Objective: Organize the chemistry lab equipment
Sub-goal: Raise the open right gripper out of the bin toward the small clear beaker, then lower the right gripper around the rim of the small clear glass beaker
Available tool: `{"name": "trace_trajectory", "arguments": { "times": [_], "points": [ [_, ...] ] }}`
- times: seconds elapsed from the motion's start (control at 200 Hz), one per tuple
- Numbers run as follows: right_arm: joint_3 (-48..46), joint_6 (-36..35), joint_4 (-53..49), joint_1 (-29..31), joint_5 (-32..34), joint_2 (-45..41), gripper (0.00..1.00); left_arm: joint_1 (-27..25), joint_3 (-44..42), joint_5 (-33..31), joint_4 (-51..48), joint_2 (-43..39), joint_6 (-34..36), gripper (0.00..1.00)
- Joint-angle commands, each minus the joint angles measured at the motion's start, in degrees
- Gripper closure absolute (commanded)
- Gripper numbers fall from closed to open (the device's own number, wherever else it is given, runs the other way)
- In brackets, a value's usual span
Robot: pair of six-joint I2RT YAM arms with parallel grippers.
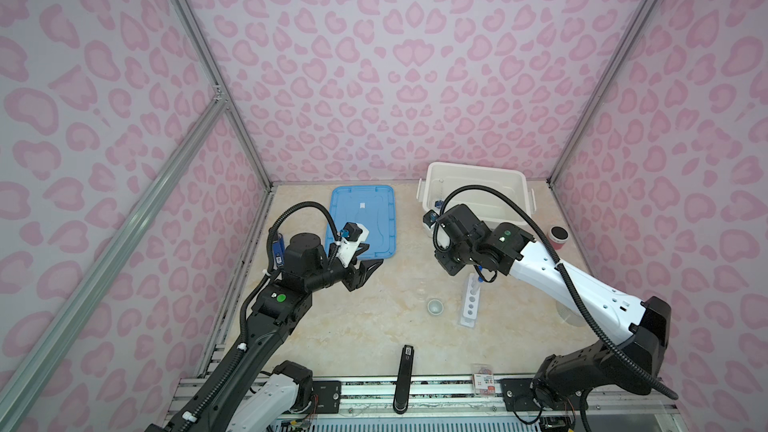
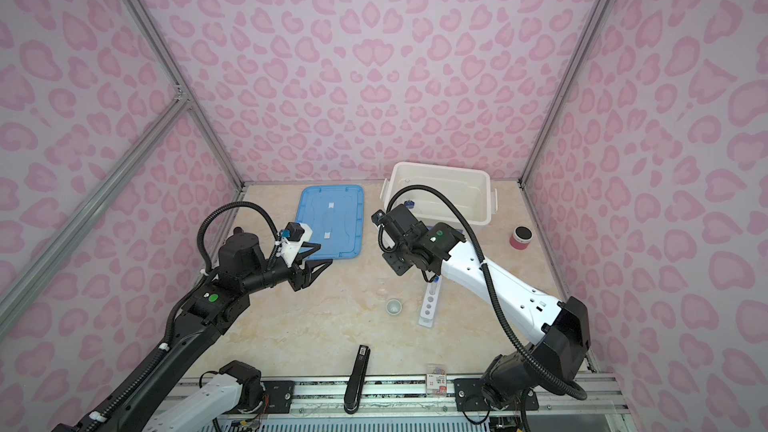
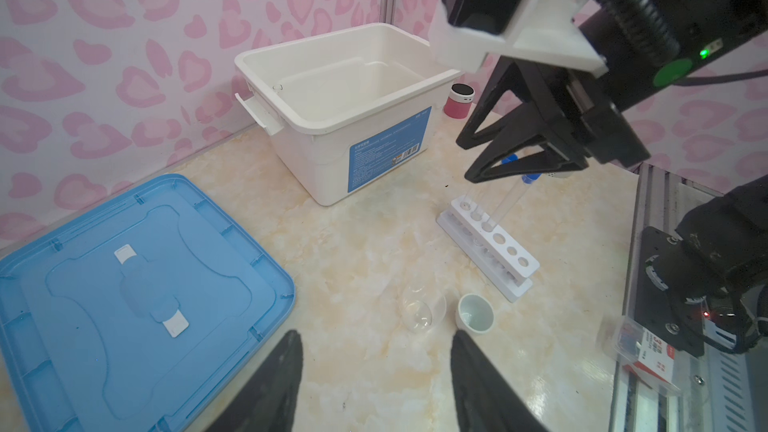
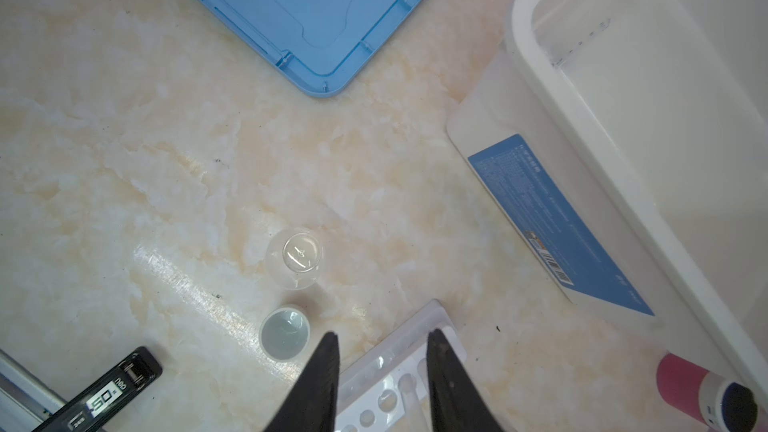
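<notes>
Two robot arms work over a marble-look tabletop walled in pink heart print. The landmark is a white holed test-tube rack [image 1: 469, 305], whose long axis runs from the robot's side toward the back wall.

- **Bin and lid:** Beyond the rack's far end stands an open white storage bin [image 3: 316, 168] with a blue-based glass cylinder [image 4: 582, 41] inside it. A blue lid [image 1: 361, 222] lies flat, well off the rack on the left arm's side.
- **Grippers:** The right gripper [image 3: 463, 162] hangs directly over the rack's far end. Its jaws are parted and pinch nothing, and a clear tube shows in the gap. The left gripper [image 3: 374, 334] hovers well apart from the rack, spread wide and empty.
- **Tubes:** Two blue-capped test tubes [image 3: 505, 205] lean in holes toward the rack's far end (the three nearest holes are bare).
- **Loose pieces:** A clear round flask [image 3: 419, 309] rests near the rack's near half, on the left arm's side. A tiny pale cup [image 3: 476, 313] sits just beside the rack there.

Both loose pieces seem to lie between the arms. The cup looks nearer the right gripper, and the flask lies straight ahead of the left gripper's open fingers.
</notes>
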Motion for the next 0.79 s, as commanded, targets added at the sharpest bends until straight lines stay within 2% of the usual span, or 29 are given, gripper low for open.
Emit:
{"name": "trace_trajectory", "arguments": {
  "times": [0.0, 0.12, 0.345, 0.79],
  "points": [
    [-2.45, 3.52, 3.49, 2.14, -1.88, 0.56, 0.62, 0.03, -0.09, 1.38, 1.67, 0.35, -0.19, 0.41],
    [-2.54, 5.34, 3.45, 2.89, -3.73, 3.63, 0.61, 0.03, -0.19, 1.69, 1.80, 0.95, -0.28, 0.41],
    [-1.81, 6.14, 4.44, 3.00, -1.78, 8.70, 0.59, -0.11, -0.53, 2.66, 1.53, 2.02, 0.15, 0.41],
    [-6.67, 6.00, 7.65, 0.10, -7.45, 13.57, 0.59, -0.48, -0.63, 2.39, 1.25, 3.69, 0.50, 0.41]
  ]
}}
